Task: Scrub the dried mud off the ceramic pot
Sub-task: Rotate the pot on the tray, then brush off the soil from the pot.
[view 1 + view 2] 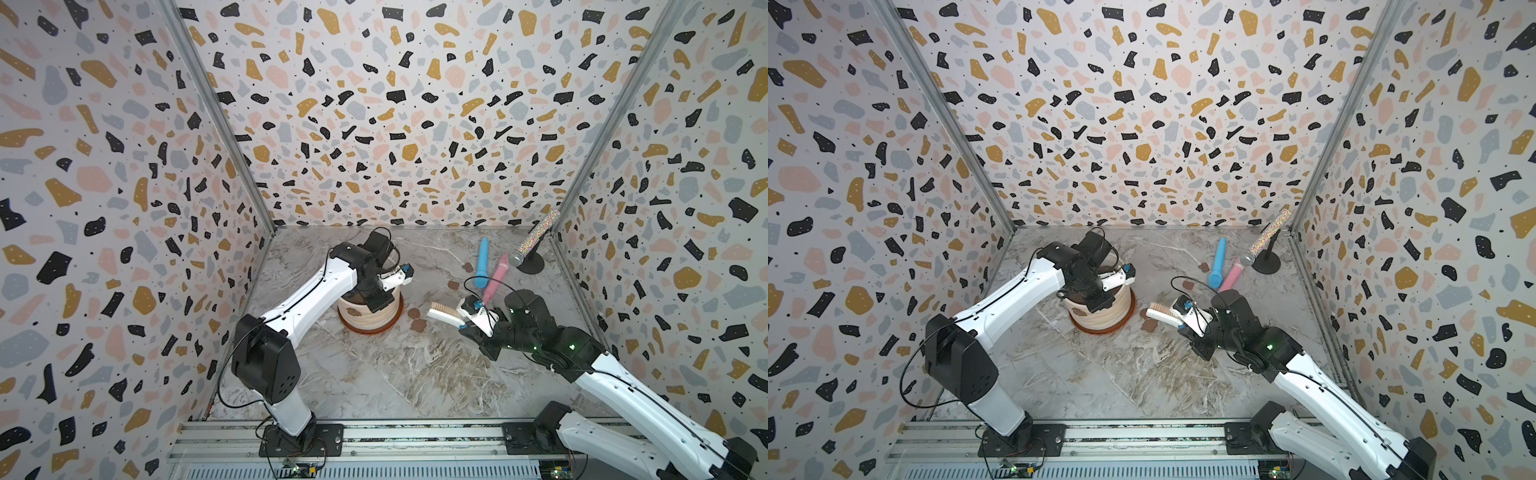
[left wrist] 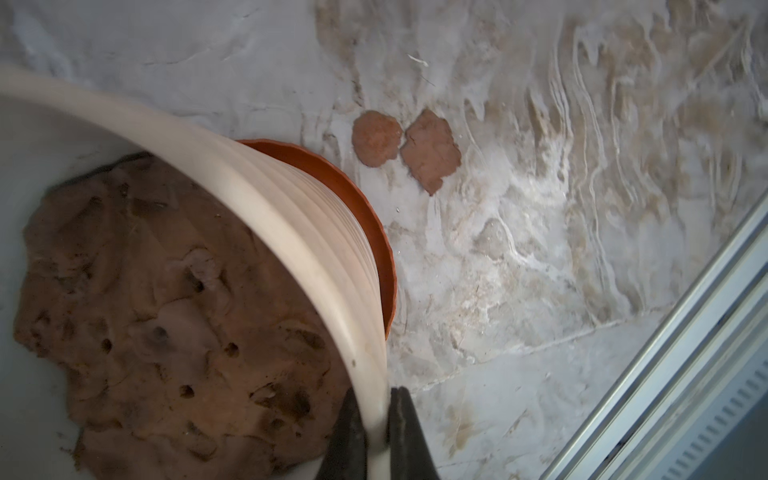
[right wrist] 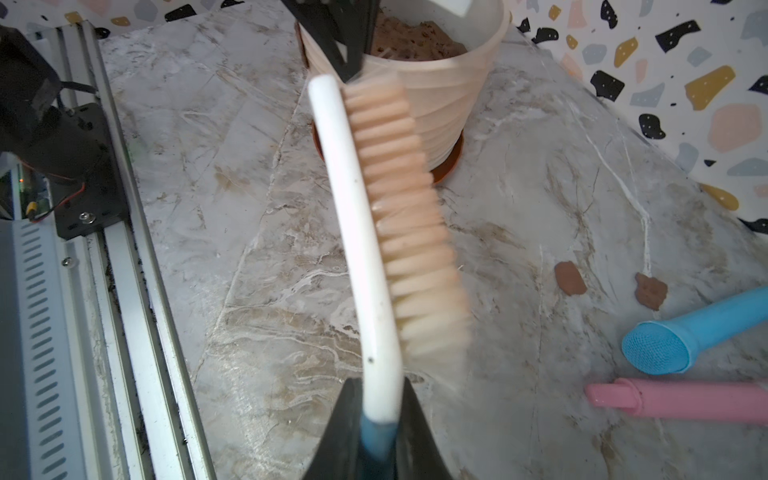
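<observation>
A: What encloses the scene?
B: Three white walls (image 1: 395,124) printed with terrazzo flecks in black, mustard, pink and grey, joined by bare metal corner posts (image 1: 215,97).
A: And underfoot?
B: A grey-white marble-look floor (image 1: 374,374) with tan veining; an aluminium rail (image 1: 415,434) runs along its near edge. Light is soft and even.
</observation>
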`<act>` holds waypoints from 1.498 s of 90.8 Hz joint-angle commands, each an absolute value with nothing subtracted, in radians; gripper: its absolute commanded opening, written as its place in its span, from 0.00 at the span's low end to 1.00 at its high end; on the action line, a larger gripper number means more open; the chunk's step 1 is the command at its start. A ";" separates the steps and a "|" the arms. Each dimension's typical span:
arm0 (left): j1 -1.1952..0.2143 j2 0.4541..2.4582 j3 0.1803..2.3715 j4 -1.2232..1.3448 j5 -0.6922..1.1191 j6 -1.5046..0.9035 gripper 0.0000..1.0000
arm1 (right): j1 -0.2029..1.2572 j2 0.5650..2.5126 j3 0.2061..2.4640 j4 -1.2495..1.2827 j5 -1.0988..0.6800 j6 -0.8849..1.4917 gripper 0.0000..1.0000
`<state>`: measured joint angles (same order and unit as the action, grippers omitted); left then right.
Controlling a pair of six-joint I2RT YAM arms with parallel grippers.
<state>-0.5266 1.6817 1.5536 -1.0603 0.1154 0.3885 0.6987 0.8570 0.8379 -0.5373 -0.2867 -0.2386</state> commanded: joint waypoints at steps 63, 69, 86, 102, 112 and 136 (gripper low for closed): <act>-0.520 1.841 1.804 -0.997 0.226 -0.449 0.22 | 0.839 1.226 0.922 -0.365 -0.418 -0.368 0.00; -0.488 1.781 1.783 -0.986 0.251 -0.427 0.33 | 0.854 1.292 0.962 -0.318 -0.435 -0.366 0.00; -0.276 1.584 1.639 -0.948 0.324 -0.373 0.47 | 0.858 1.476 1.109 -0.247 -0.499 -0.367 0.00; -0.035 1.503 1.558 -1.039 0.295 -0.260 0.47 | 0.858 1.623 1.242 -0.252 -0.530 -0.383 0.00; 0.047 1.456 1.479 -1.030 0.262 -0.208 0.47 | 0.848 1.694 1.310 -0.285 -0.519 -0.385 0.00; 0.067 1.348 1.322 -0.955 0.217 -0.155 0.46 | 0.762 1.744 1.308 -0.337 -0.462 -0.334 0.00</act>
